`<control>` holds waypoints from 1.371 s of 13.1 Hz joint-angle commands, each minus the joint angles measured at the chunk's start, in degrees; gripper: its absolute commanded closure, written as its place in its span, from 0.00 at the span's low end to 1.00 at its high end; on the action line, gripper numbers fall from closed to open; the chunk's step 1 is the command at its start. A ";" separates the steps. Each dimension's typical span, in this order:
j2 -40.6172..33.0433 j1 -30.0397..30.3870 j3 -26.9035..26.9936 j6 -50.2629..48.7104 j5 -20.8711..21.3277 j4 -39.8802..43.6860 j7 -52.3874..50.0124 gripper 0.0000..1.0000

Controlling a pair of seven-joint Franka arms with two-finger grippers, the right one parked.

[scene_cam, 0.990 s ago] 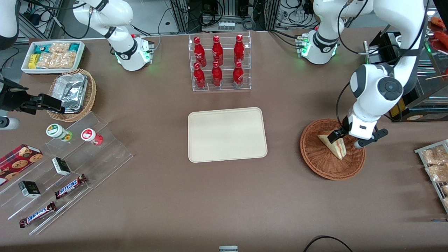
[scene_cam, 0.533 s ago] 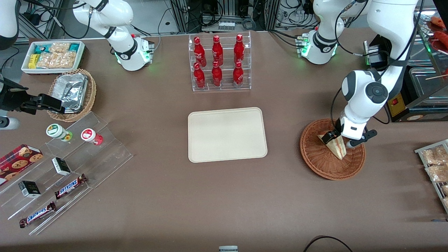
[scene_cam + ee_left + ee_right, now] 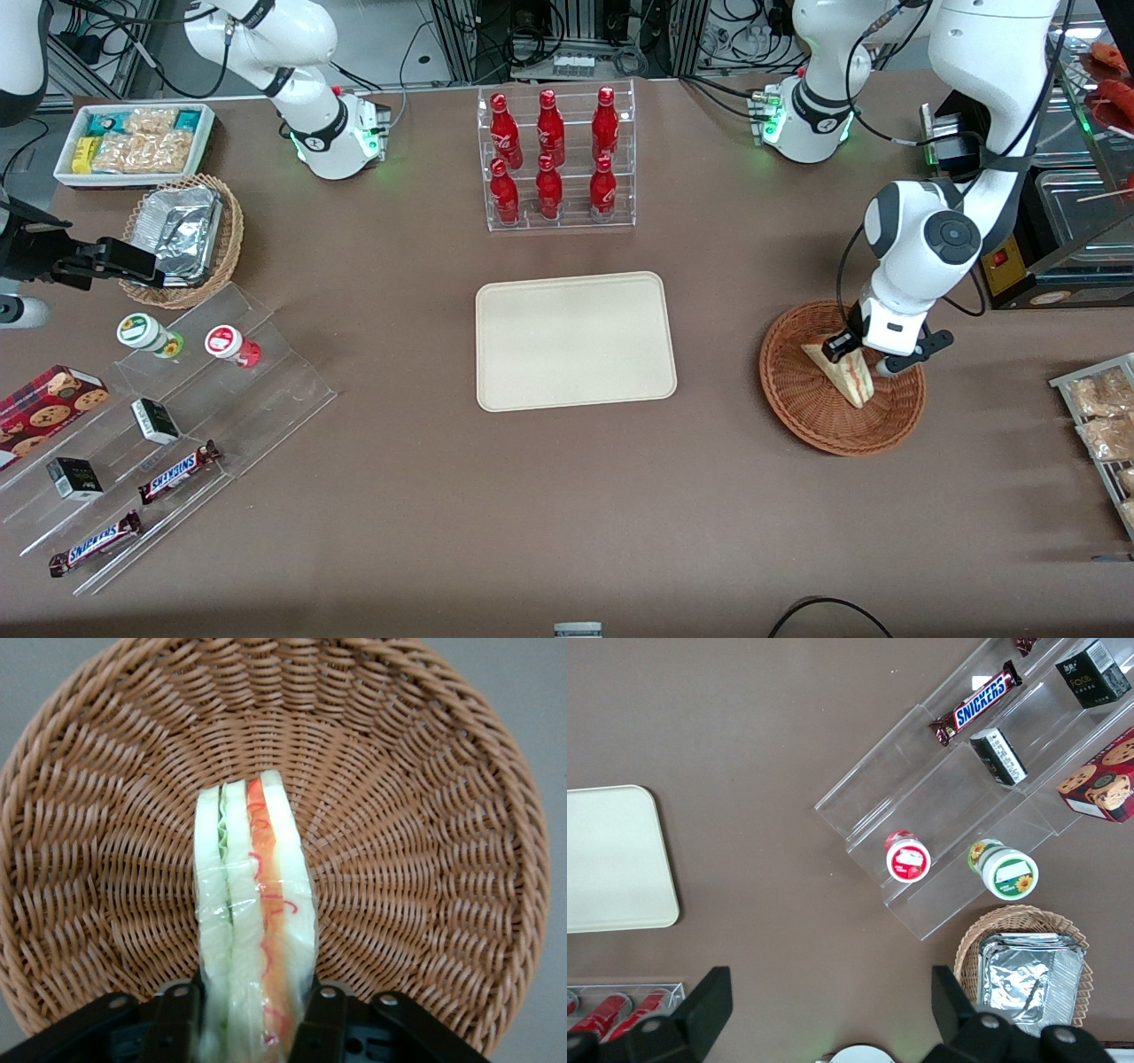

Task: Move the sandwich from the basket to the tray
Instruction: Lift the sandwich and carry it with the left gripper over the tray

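The sandwich [image 3: 843,379] is a pale wedge with red and green filling that stands on edge in the round reddish-brown wicker basket [image 3: 797,416], toward the working arm's end of the table. My gripper [image 3: 858,356] reaches down into the basket over the wide end of the wedge. In the left wrist view the two black fingers [image 3: 182,1014] press against both bread faces of the sandwich [image 3: 257,895], with the basket [image 3: 425,815] weave beneath it. The cream tray [image 3: 576,341] lies flat at the table's middle with nothing on it, well apart from the basket.
A clear rack of red bottles [image 3: 556,159] stands farther from the camera than the tray. A stepped acrylic display of snacks [image 3: 177,416], a tan basket with foil [image 3: 182,235] and a white bin [image 3: 133,142] lie toward the parked arm's end. A wire rack of packets [image 3: 1103,416] sits beside the basket.
My gripper came down round the sandwich's wide end, where its fingers are closing on it. The wedge has shifted only slightly.
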 commanded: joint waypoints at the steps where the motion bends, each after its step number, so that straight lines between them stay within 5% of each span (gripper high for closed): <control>1: -6.57 -0.57 0.04 -8.81 1.62 1.97 -0.66 1.00; 7: -7.39 -4.69 -9.35 -38.27 5.05 23.66 -1.19 1.00; 11: -2.05 -12.94 -12.26 -39.00 4.70 31.49 -7.40 1.00; 18: 18.43 -28.33 -12.18 -36.99 4.96 47.23 -15.15 1.00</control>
